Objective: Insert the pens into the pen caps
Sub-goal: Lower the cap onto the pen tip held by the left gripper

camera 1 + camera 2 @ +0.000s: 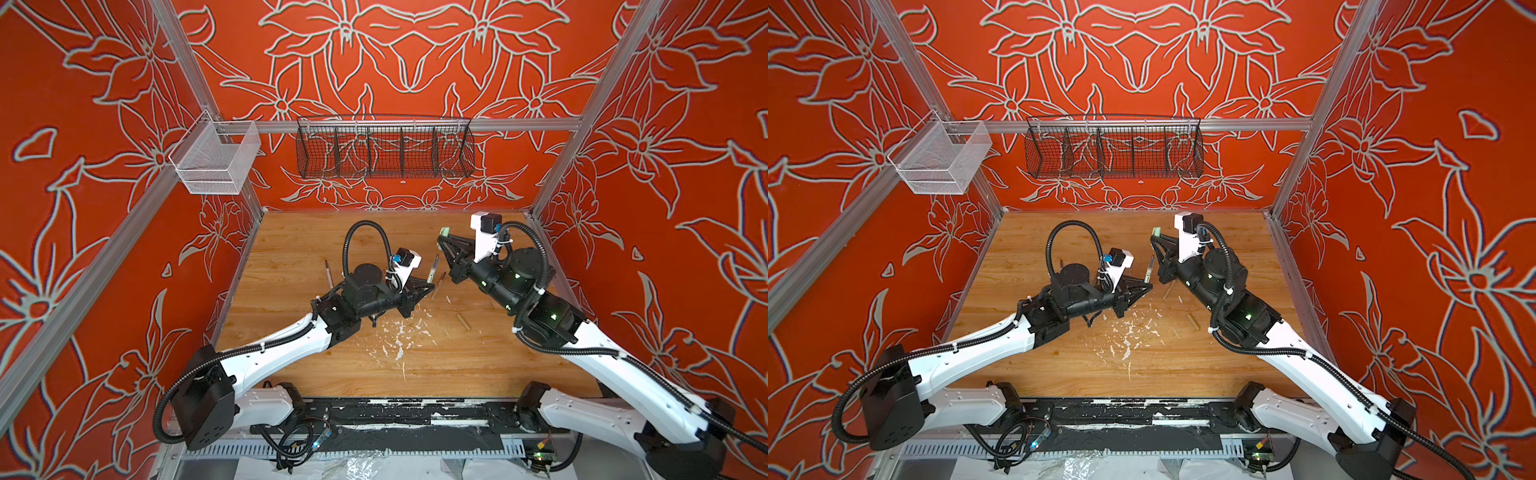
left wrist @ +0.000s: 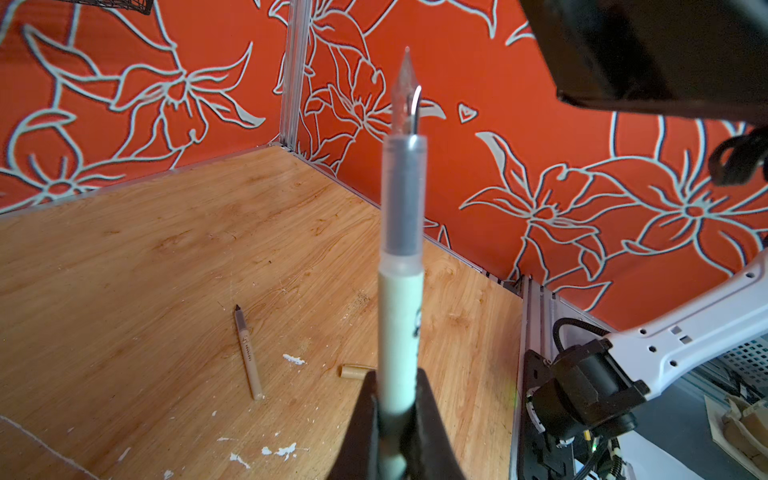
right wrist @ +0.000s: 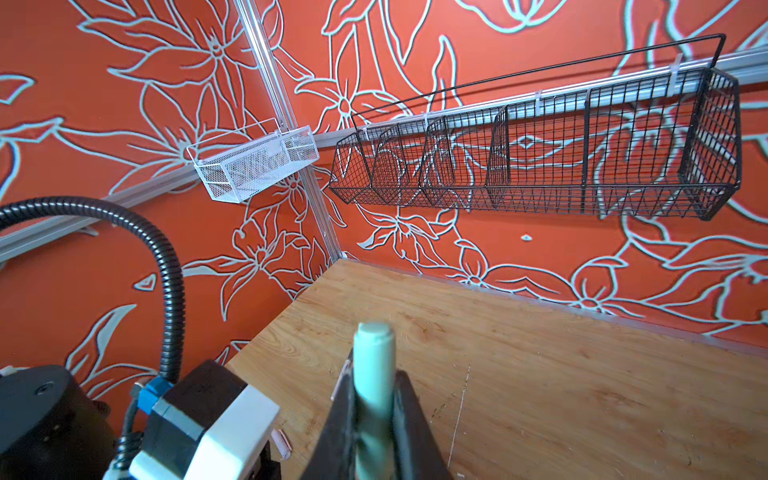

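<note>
My left gripper (image 2: 397,378) is shut on the light green pen (image 2: 401,324), whose clear section and pointed nib stick up past the fingers. Both top views show that pen (image 1: 433,268) (image 1: 1149,270) above mid-table. My right gripper (image 3: 374,374) is shut on the light green pen cap (image 3: 374,345), held higher and farther back (image 1: 444,232) (image 1: 1156,232), apart from the pen. A tan pen (image 2: 248,353) and a tan cap (image 2: 353,370) (image 1: 462,322) lie on the wood. A pale pink pen (image 1: 328,272) lies left of the left arm. A pale pink cap (image 3: 282,444) lies by the left wrist.
White paint flecks (image 1: 399,332) are scattered over the front middle of the wooden table (image 1: 291,249). A white mesh basket (image 1: 216,158) and a black wire basket (image 1: 384,149) hang on the rails above the back. Red patterned walls close in three sides.
</note>
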Robot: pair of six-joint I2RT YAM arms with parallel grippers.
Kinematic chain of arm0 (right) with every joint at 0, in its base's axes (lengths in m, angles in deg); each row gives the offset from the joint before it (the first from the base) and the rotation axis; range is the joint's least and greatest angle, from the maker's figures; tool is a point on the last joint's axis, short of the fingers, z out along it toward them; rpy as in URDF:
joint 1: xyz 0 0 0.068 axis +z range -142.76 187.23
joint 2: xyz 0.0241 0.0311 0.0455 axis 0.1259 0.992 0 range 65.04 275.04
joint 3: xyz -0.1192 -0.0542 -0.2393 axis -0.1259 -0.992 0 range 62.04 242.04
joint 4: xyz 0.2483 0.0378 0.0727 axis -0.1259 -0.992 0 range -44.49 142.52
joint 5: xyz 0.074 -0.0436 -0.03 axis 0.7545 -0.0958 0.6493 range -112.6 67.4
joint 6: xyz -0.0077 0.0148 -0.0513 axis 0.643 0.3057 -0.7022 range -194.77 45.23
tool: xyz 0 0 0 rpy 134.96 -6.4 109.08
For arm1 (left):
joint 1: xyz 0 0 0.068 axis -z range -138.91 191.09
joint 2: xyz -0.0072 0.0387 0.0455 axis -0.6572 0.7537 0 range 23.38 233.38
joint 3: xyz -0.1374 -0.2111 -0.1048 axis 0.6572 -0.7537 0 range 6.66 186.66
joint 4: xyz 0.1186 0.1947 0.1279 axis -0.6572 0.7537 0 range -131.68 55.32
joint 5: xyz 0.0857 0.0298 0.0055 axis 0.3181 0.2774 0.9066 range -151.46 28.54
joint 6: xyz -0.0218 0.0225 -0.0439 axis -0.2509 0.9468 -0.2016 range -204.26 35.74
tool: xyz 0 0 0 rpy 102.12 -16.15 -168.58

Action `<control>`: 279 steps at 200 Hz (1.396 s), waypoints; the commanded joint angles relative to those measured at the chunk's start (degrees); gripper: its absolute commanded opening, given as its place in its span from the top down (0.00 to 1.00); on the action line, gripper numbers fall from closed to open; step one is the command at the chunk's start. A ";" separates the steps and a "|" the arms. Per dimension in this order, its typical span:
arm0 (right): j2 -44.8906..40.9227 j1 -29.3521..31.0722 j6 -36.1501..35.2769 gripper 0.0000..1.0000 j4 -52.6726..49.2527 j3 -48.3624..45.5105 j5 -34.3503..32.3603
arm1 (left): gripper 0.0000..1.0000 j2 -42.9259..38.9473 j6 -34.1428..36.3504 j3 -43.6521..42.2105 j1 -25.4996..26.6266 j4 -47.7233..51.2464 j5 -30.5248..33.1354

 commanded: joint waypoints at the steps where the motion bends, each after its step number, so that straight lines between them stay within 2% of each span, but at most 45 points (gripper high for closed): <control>1: -0.99 0.36 1.25 0.88 -0.31 -1.01 0.11 | 1.00 -0.43 -0.20 1.12 -0.19 -1.51 -0.77; 137: -1.19 0.41 3.84 0.88 -0.39 -3.74 0.87 | 1.00 -0.60 -0.46 0.49 -0.19 -2.60 -0.44; 279: -1.45 0.33 8.12 0.86 -0.32 -4.99 4.20 | 1.00 -1.99 -2.02 -2.58 -0.19 -7.74 2.99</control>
